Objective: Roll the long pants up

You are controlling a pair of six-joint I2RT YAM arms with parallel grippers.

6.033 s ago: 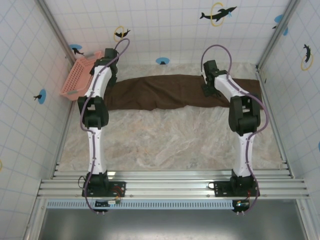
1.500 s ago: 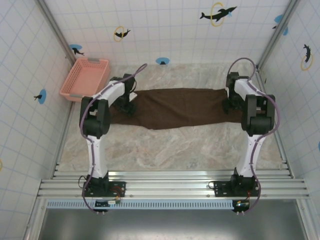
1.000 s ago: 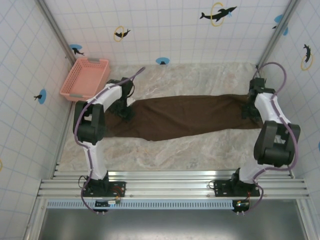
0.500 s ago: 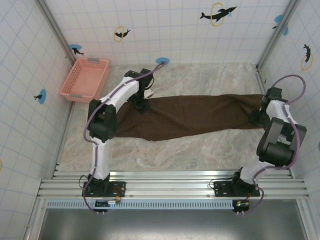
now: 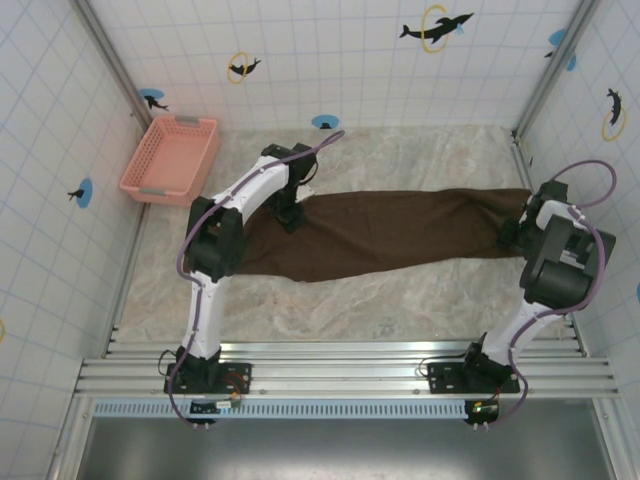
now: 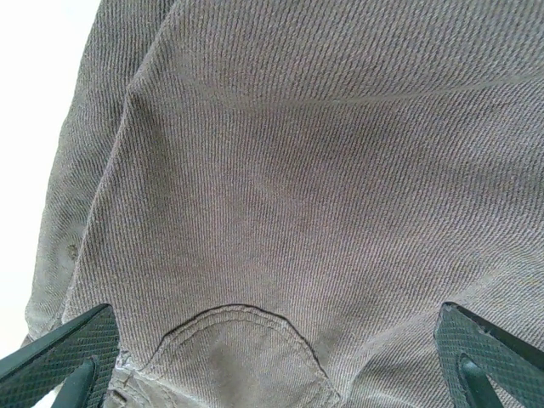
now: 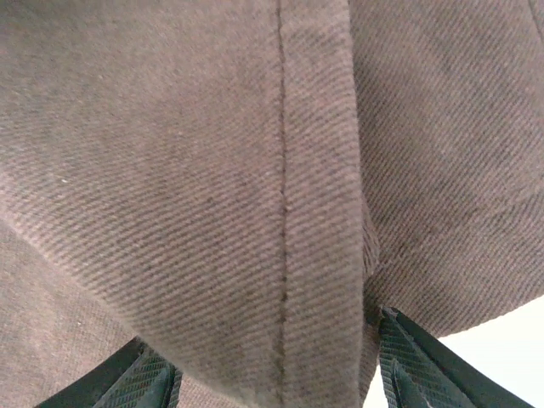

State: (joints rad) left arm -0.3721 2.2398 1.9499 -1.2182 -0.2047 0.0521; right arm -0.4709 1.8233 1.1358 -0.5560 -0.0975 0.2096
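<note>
The long pants [image 5: 390,235] lie flat across the table as a dark brown strip, waist end at the left, leg ends at the right. My left gripper [image 5: 290,214] hovers low over the waist part. In the left wrist view its fingertips [image 6: 59,357] stand wide apart, open, above ribbed fabric and a curved pocket seam [image 6: 242,316]. My right gripper [image 5: 513,232] is at the leg end by the right wall. In the right wrist view a thick stitched fold of the long pants [image 7: 280,212] fills the gap of the right gripper [image 7: 276,374], which is part open.
A pink basket [image 5: 170,155] stands at the back left corner. The tiled right wall [image 5: 600,200] is close beside the right arm. Bare marbled table [image 5: 360,320] lies between the pants and the metal rails at the arm bases.
The pants were drawn nearer and stretched longer as my right gripper carried the leg end to the right wall. My left gripper left the waist's left edge and moved right over the fabric.
</note>
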